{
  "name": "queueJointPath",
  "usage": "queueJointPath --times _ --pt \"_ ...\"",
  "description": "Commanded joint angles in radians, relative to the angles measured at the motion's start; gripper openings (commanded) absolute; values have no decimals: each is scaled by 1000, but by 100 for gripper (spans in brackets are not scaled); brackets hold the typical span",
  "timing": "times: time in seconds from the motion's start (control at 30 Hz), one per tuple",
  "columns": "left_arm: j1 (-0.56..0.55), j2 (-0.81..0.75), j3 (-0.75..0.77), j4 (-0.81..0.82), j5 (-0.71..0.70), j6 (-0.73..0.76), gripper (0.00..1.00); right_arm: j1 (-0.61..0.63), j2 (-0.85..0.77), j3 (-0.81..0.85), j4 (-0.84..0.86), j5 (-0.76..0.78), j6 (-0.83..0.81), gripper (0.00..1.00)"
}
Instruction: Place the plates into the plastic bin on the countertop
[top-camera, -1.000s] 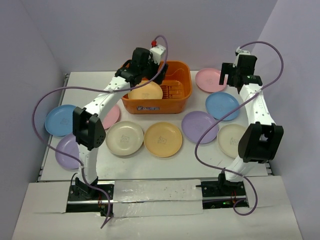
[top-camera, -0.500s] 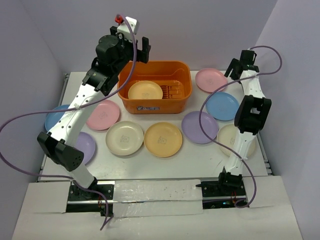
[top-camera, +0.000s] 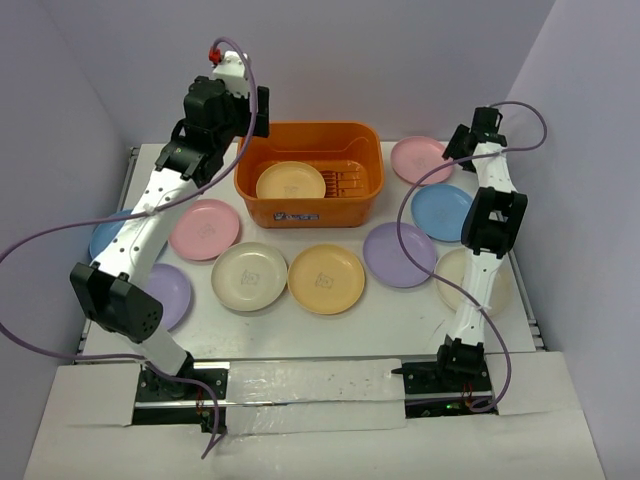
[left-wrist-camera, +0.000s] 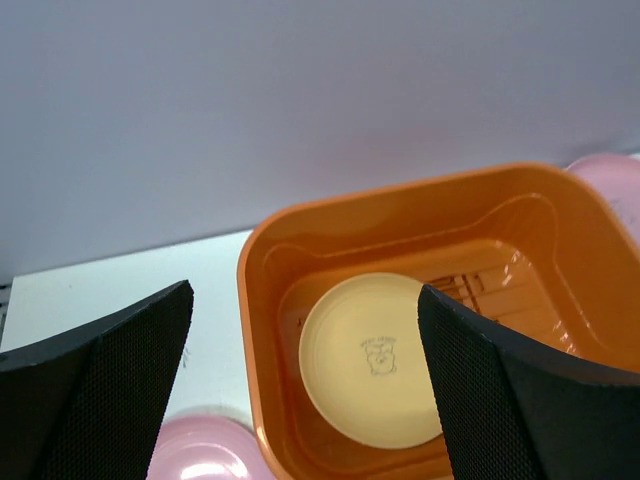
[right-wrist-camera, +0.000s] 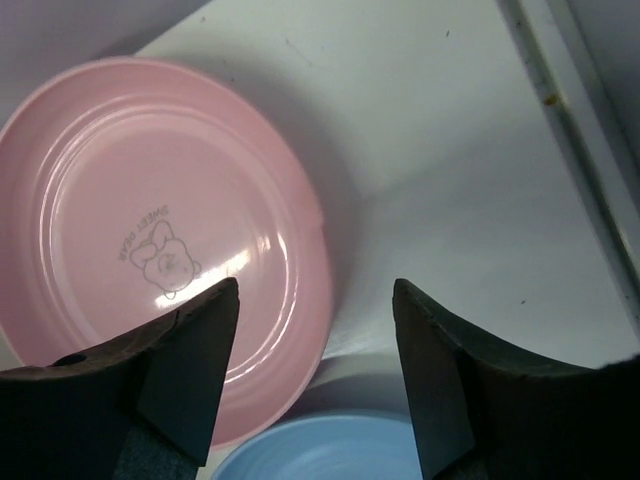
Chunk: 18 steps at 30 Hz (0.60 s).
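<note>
The orange plastic bin (top-camera: 358, 204) stands at the back centre of the white countertop (top-camera: 330, 330), with one cream-yellow plate (top-camera: 290, 182) flat inside it. My left gripper (top-camera: 240, 110) is open and empty, raised above the bin's left back corner. In the left wrist view (left-wrist-camera: 305, 300) it looks down on the bin (left-wrist-camera: 262, 300) and its plate (left-wrist-camera: 370, 360). My right gripper (top-camera: 462, 142) is open and low over the right rim of the back pink plate (top-camera: 418, 158). In the right wrist view, that plate's (right-wrist-camera: 150, 240) edge lies between the jaws (right-wrist-camera: 315, 380).
Plates lie around the bin: pink (top-camera: 205, 228), blue (top-camera: 103, 243), lavender (top-camera: 170, 295), cream (top-camera: 250, 276), yellow-orange (top-camera: 326, 278), pink, lavender (top-camera: 400, 254), blue (top-camera: 443, 211) and cream (top-camera: 465, 280). Purple walls stand close behind. The table's right edge (right-wrist-camera: 560, 120) runs near the right gripper.
My left gripper has lifted out of the bin and drawn back to the left, leaving the cream-yellow plate inside. My right gripper has reached back and down to the pink plate.
</note>
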Motion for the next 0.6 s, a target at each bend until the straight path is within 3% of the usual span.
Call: queueJointPath --times 0.0,0.4,0.5,0.57 --pt "-4 -71 -11 0 -24 41 99 -5 2 39 -38 -44 11 65" --pt "-1 -104 -42 -16 -49 62 99 0 8 -71 -99 -67 84 63" --pt "-1 -122 -60 -17 -58 70 99 1 22 -70 -99 -54 111 53" --pt "-1 -131 -77 -17 -63 72 99 2 24 -69 -97 -54 123 39"
